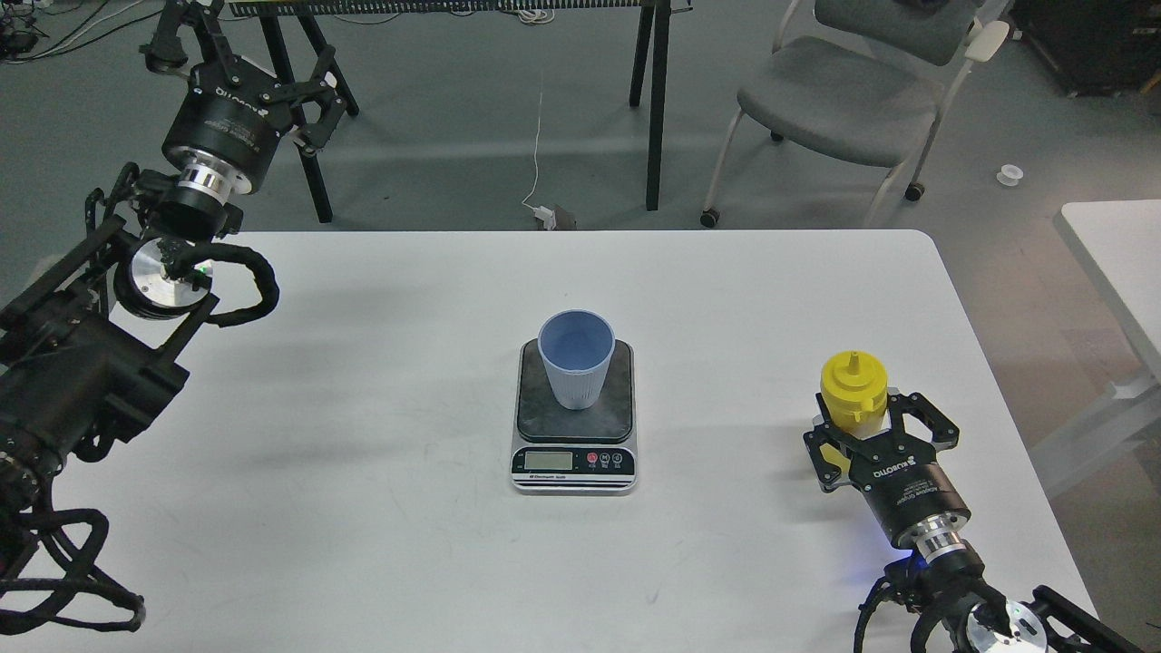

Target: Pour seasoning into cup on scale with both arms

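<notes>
My right end effector (857, 426) sits low over the right side of the white counter (363, 435), its fingers (934, 426) standing on either side of the yellow seasoning bottle (853, 388). The bottle stands upright on the counter with its pointed nozzle up, well apart from the scale (575, 415). The fingers look closed against the bottle's lower body, though from this angle the end effector's own housing hides the contact, so I can only say it appears to be gripped.

My left end effector (245, 68) is raised beyond the far left corner of the counter, over the floor. Its fingers are spread apart and hold nothing.

The scale lies flat near the middle of the counter, silver front with its small display and round buttons turned toward me. The light blue cup (576, 360) stands upright on the dark weighing plate, near the plate's middle, its mouth open to my view. I see only blue inside it.

Behind the counter a grey chair (843, 100) stands on the floor at the far right, and black table legs (655, 100) rise further back.
</notes>
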### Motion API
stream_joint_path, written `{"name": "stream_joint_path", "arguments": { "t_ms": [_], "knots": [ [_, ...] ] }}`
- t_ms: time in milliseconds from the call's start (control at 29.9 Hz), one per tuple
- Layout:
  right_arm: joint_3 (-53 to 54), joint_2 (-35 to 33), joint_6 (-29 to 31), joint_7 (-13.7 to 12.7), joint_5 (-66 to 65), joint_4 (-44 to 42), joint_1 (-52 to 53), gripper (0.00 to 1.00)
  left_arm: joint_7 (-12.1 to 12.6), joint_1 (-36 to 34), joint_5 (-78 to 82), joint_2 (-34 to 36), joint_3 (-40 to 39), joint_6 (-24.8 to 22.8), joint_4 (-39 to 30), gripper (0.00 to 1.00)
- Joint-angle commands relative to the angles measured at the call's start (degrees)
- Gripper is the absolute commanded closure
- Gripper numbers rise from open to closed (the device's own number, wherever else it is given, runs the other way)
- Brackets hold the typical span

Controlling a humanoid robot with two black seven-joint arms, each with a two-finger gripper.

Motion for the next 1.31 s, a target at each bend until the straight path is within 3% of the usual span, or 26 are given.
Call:
{"name": "stream_joint_path", "arguments": {
  "t_ms": [0,134,368,669,837,1004,1272],
  "knots": [
    [0.08,-0.05,-0.03,0.08,0.34,0.00,-0.03,0.26,0.00,0.02,-0.09,-0.01,-0.06,0.01,0.01,0.01],
    [0.95,-0.05,-0.03,0.26,0.43,0.53,-1.61,0.22,0.00,0.02,-0.09,0.08,0.03,-0.08,0.01,0.01],
    [3.77,-0.75,-0.03,0.26,0.43,2.37,-6.18,0.03,0.00,0.02,-0.09,0.25,-0.06,-0.08,0.01,0.01],
    [3.86,-4.87,-0.03,0.26,0.25,5.71,-11.89,0.01,0.00,0.02,-0.09,0.52,-0.32,-0.34,0.01,0.01],
    [4.03,-12.33,-0.03,0.35,-0.10,6.86,-14.36,0.01,0.00,0.02,-0.18,0.87,-0.59,-0.70,0.01,0.01],
    [8.77,-19.46,-0.03,0.00,-0.10,3.96,-10.77,0.01,0.18,0.54,-0.18,0.78,-0.67,-0.78,0.01,0.01],
    [9.66,-18.25,-0.03,0.35,-0.36,-11.57,12.85,0.00,0.00,3.61,-0.71,0.69,-1.90,-1.40,0.10,0.01]
  ]
}}
